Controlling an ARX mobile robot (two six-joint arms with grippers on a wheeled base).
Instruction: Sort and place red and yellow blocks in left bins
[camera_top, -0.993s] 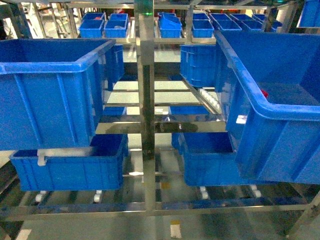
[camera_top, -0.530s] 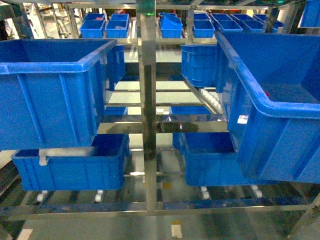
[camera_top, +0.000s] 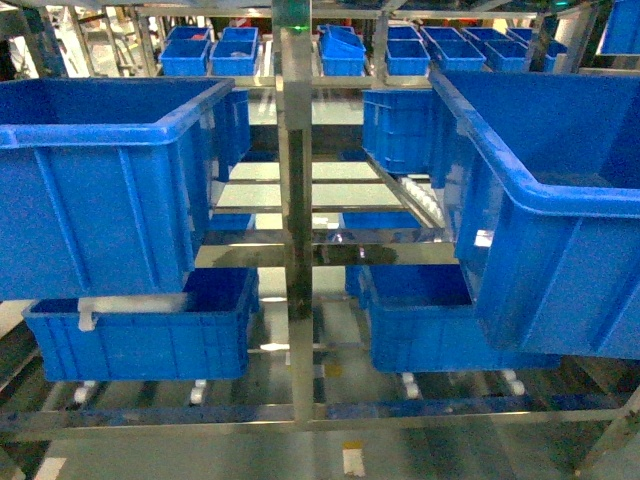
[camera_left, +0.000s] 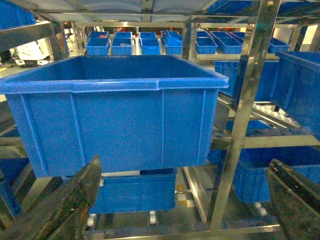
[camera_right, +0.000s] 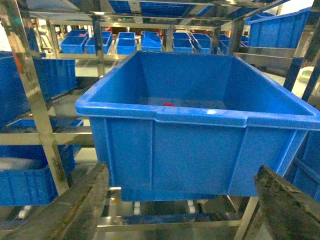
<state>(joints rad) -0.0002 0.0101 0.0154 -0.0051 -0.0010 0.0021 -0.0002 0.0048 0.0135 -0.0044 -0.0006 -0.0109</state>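
Blue plastic fills every view: a large blue plastic bin on the left and a large blue plastic bin on the right sit on the shiny steel rack, one either side of its central upright. Two smaller blue crates rest on the shelf below, at 7 and 5 o'clock in the head view, and a row of small blue trays lines the far shelving at 12 o'clock.

From the right wrist camera, a small bright red piece shows on the floor of the right bin, just behind the near rim; only a sliver clears the rim, so its studs and shape cannot be made out. The head view hides it behind the bin wall. No yellow brick shows in any view.

The left claw has its two dark fingers spread wide apart, holding nothing, before the left bin. The right claw is likewise spread, empty, before the right bin.
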